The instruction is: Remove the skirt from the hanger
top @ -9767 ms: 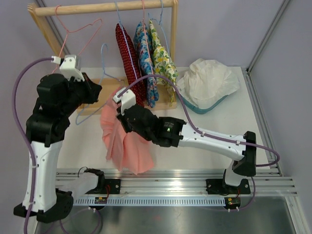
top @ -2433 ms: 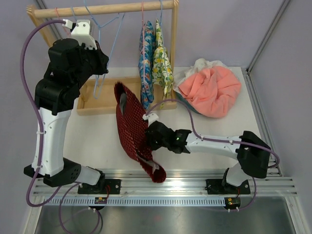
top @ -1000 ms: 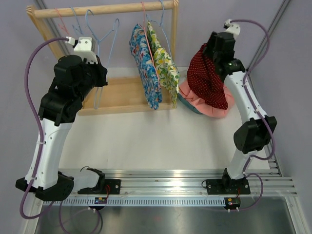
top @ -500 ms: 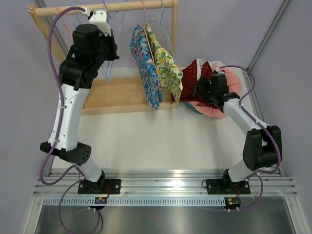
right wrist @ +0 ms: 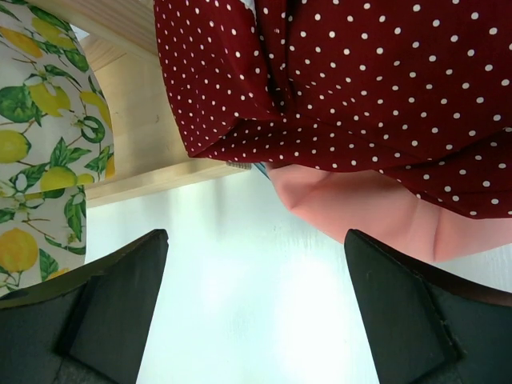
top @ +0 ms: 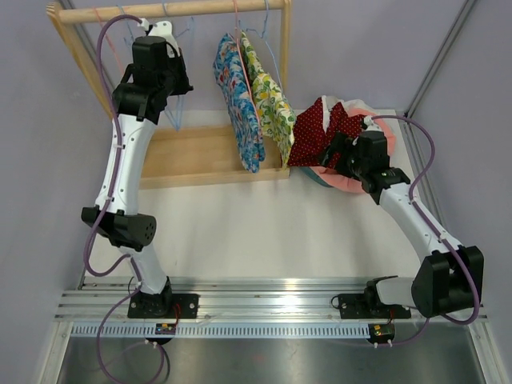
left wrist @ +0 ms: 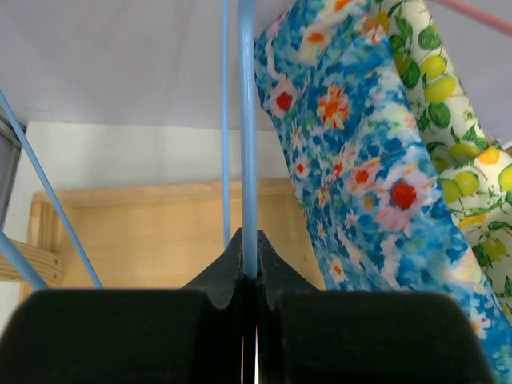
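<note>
A light blue empty hanger [left wrist: 247, 120] is pinched in my left gripper [left wrist: 249, 264], which is shut on its wire high up by the wooden rail [top: 160, 11]; in the top view this gripper [top: 179, 80] sits left of the hanging clothes. A blue floral skirt [top: 240, 104] and a lemon-print skirt [top: 272, 100] hang on hangers from the rail. The red dotted skirt [top: 316, 132] lies off its hanger on the pink cloth [top: 352, 182] at the right. Just below it, my right gripper [right wrist: 256, 236] stands open and holds nothing.
The rack's wooden base [top: 200, 156] lies under the hanging skirts. More bare hangers [top: 120, 20] hang at the rail's left end. The pile of cloth sits in a teal basket [top: 316, 178]. Metal frame posts [top: 436, 64] stand at the right.
My right gripper opened, let the red dotted skirt fall on the pile and drew back low beside it. The left arm carried the blue hanger over to the rail.
</note>
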Robot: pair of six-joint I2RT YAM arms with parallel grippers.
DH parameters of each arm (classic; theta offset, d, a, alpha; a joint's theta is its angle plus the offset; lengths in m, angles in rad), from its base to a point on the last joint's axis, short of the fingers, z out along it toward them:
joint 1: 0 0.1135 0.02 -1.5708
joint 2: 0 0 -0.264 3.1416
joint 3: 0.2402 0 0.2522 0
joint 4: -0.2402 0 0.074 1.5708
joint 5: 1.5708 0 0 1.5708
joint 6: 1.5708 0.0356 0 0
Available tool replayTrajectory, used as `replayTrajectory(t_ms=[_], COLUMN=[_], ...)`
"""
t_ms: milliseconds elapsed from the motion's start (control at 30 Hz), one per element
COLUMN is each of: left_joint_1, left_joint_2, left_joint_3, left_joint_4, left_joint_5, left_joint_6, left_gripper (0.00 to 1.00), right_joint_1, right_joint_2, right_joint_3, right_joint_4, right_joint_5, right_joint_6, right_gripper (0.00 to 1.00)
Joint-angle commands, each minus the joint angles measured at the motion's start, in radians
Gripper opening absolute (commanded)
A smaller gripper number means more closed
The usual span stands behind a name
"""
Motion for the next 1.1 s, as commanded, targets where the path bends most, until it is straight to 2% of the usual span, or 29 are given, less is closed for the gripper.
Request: replayTrajectory(t_ms=[0, 133, 200, 367, 433, 567, 700, 1067], left_joint_1=[0.001, -0.001, -0.001, -0.003, -0.015, -0.079, -0.156, -0.266], left_joint_2=[-0.078, -0.155, -0.176, -0.232, -0.238, -0.230, -0.224, -0.166], left_joint_3=[-0.084, -0.213, -0.247, -0.218, -0.164, -0.095, -0.096, -0.066], left_joint_4=[0.072, 0.077, 0.065, 0.026, 0.016, -0.010, 0.015, 0.097], left_joint_5=[0.058, 0.056, 0.055, 0.062, 0.095, 0.141, 0.142, 0.150], left_joint_6=[-0.044, -0.049, -0.044, -0.037, -0.043, -0.046, -0.064, -0.110], left_gripper=[0.00, 0.00, 0.05, 0.35, 0.42, 0.50, 0.51, 0.51], right_joint_1=[0.000, -0.001, -0.001, 0.000, -0.001, -0.001, -0.001, 0.000], right_joint_2=[-0.041, -0.050, -0.058, -0.084, -0.104, -0.130, -0.163, -0.234], right_joint_3=[-0.007, -0.007, -0.007, -0.005, -0.010, -0.025, -0.034, -0.056], right_joint_4=[0.000, -0.009, -0.012, -0.029, -0.038, -0.052, -0.070, -0.129], right_joint_5=[-0.028, -0.032, -0.034, -0.032, -0.031, -0.026, -0.019, 0.011], right_joint_6=[-0.011, -0.005, -0.003, -0.003, -0.002, -0.003, -0.011, -0.040], right_gripper=[1.00, 0.99, 0.99, 0.99, 0.99, 1.00, 0.99, 0.99])
